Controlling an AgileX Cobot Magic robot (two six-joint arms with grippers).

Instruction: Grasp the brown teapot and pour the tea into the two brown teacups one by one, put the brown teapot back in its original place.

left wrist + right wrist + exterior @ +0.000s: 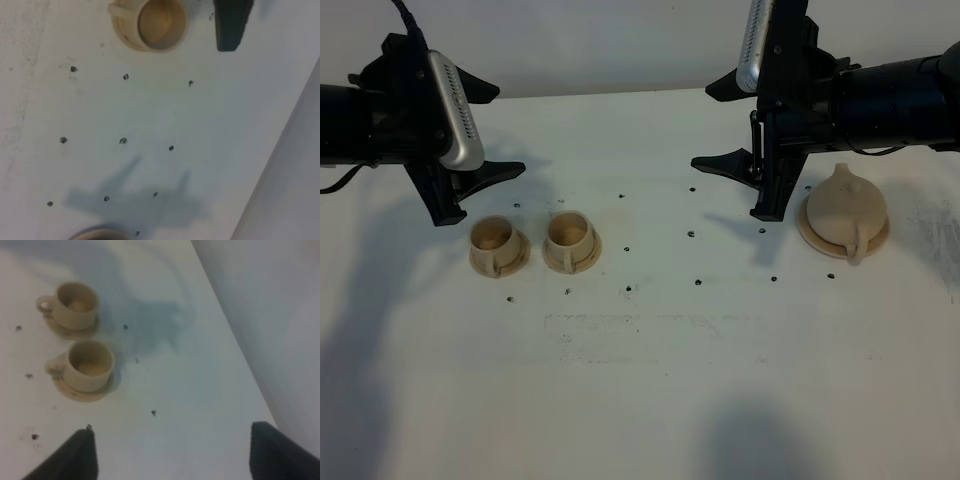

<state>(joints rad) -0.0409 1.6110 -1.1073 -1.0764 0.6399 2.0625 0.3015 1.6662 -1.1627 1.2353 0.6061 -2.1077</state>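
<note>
White matte table (640, 400) filled nearly all of the high view, w/ a pale wall (620, 40) strip behind and soft grey shadows across the front. Two black arms stuck in from the sides, L arm (350, 125) and R arm (900, 100), each w/ a silvery ribbed cam housing (455, 110).

L gripper (508, 130) hung over the table w/ jaws spread wide, nothing btwn them, tips aimed at mid-table. R gripper (703, 128) mirrored it, jaws wide apart and empty. The R wrist view showed both dark fingers (70, 457) far apart over bare table.

Brown teapot (845, 205) was squat, domed, smooth pale tan. It sat upright, centred on the flat round coaster disc (807, 235) of the same colour. Its loop handle faced the front edge and a small bump stuck out at the far side, so its long axis ran front to back. It lay just beside the R gripper's base, behind the fingers, apart from them.

Two small tan cylinders w/ flared base rims stood upright side by side, close but apart: view-left teacup (498, 245) and view-right teacup (572, 240). Their handles pointed to the front edge. Both sat just in front of the L gripper, untouched and well apart from the teapot.

Small dark holes (695, 235) dotted the tabletop.
</note>
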